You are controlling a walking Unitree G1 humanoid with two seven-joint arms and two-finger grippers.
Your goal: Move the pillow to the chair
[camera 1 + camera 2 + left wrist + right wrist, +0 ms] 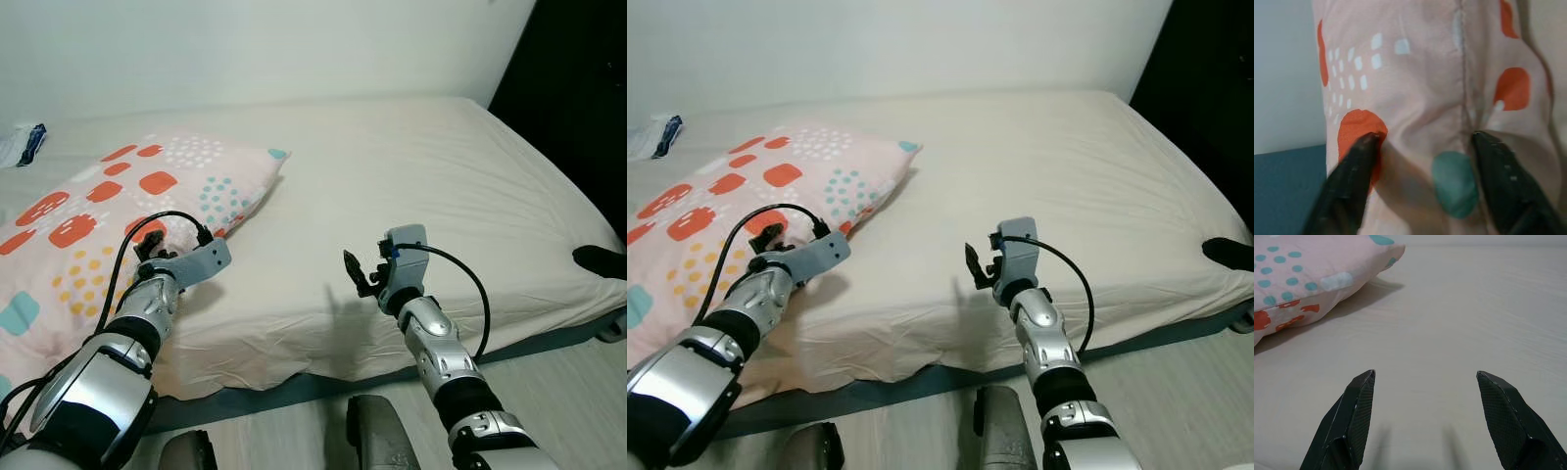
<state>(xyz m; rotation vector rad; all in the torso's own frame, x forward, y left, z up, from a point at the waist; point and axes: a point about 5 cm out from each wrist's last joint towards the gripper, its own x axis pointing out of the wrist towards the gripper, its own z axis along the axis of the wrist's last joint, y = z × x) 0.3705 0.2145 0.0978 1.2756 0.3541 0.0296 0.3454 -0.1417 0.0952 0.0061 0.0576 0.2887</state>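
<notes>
You are looking down on a bed with a plain cream sheet, and the pillow lies on it toward the robot's left, near the wall end. The pillow is pale pink with orange blocks, teal dots, yellow dots and small white marks. One of its corners points toward the middle of the bed, and its near edge hangs close to the bed's front edge.

Your left hand sits at the pillow's near edge, right against the fabric. In the left wrist view its two black fingers are spread wide, with the pillow's seam running between them. One fingertip rests on an orange patch and the other lies beside a teal spot. The cloth bunches slightly between the tips, but the fingers have not closed on it.

Your right hand hovers over the bare sheet beside the pillow, well apart from it, near the front edge of the bed. Its fingers are also spread wide and hold nothing. In the right wrist view the pillow's corner lies ahead of them with open sheet between.

Beyond the pillow, at the wall end of the bed, a small white and blue item lies on the sheet; you cannot tell what it is. A dark object rests by the bed's far front corner, away from the pillow.
</notes>
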